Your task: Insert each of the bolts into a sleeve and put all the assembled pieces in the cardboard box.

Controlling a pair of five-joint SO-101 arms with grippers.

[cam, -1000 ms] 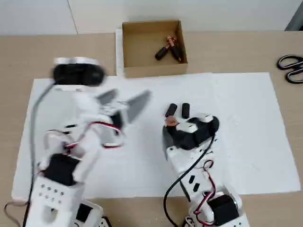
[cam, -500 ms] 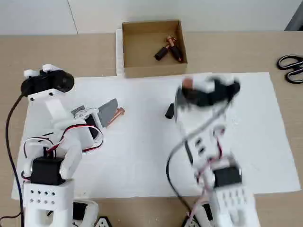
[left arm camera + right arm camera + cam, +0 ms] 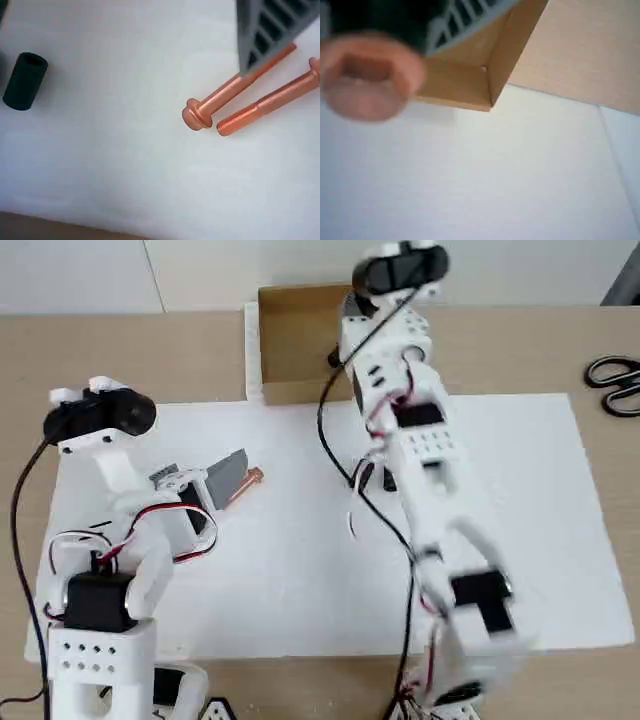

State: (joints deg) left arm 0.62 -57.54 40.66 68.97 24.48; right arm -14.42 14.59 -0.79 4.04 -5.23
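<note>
Bolt (image 3: 367,75) clamped tight in right gripper (image 3: 410,25), up by a corner of cardboard box (image 3: 490,75). Two more bolts (image 3: 235,90) flat on white paper (image 3: 125,175) side by side, right at left gripper (image 3: 232,476), black sleeve (image 3: 25,80) lying well apart. Can't tell if left gripper is gripping or let go.

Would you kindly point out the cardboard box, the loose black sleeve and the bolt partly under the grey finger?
cardboard box (image 3: 295,391): high view, its front wall.
black sleeve (image 3: 24,82): left wrist view, middle of its side.
bolt (image 3: 222,96): left wrist view, its shaft near the head.
</note>
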